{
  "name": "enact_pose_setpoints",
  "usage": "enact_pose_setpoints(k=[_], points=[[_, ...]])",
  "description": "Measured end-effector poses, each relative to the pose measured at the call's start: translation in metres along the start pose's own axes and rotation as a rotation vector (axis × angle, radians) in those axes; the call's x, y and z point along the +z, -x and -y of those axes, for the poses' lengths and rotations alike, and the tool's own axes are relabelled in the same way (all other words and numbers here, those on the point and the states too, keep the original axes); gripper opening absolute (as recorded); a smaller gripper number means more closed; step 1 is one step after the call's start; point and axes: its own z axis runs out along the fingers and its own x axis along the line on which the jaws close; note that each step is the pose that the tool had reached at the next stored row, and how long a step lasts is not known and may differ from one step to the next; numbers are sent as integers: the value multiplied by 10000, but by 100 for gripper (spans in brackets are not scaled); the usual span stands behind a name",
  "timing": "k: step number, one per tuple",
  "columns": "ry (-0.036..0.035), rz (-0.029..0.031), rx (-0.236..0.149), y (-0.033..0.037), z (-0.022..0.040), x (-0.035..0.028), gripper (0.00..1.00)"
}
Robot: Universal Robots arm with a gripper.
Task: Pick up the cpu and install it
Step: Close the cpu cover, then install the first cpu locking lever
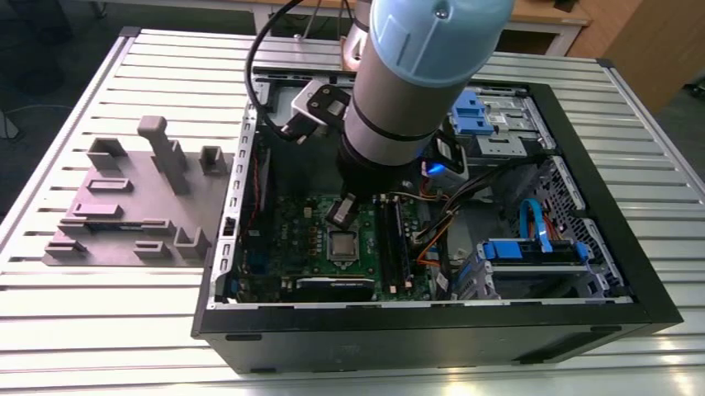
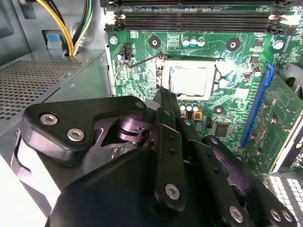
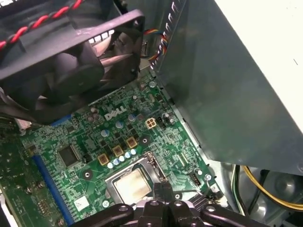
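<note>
The cpu (image 1: 343,244), a small square chip with a silver top, lies flat in its socket on the green motherboard (image 1: 303,223) inside the open computer case. Both wrist views show it seated there, the cpu (image 2: 189,80) (image 3: 132,185) framed by the socket's edge. My gripper (image 1: 350,198) hangs just above the socket, beside the raised metal socket frame (image 1: 339,211). Its dark fingers come together in a narrow tip, the gripper (image 2: 163,94) (image 3: 163,188) standing close to the chip's edge and apart from it. I see nothing between the fingers.
A grey-mauve tray (image 1: 127,206) with upright blocks sits on the slatted table at the exterior view's left. Inside the case, a black fan (image 3: 61,61), the grey power supply box (image 3: 236,85), memory slots (image 2: 199,21), yellow cables (image 2: 61,28) and blue drive brackets (image 1: 534,247) crowd the socket.
</note>
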Motion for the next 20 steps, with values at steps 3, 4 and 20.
enact_pose_setpoints(k=[3, 4, 20], points=[[-2, 2, -1, -4, -6, 1, 10], [-3, 2, -1, -4, -6, 1, 10], [-2, 2, -1, 87, 94, -5, 10]])
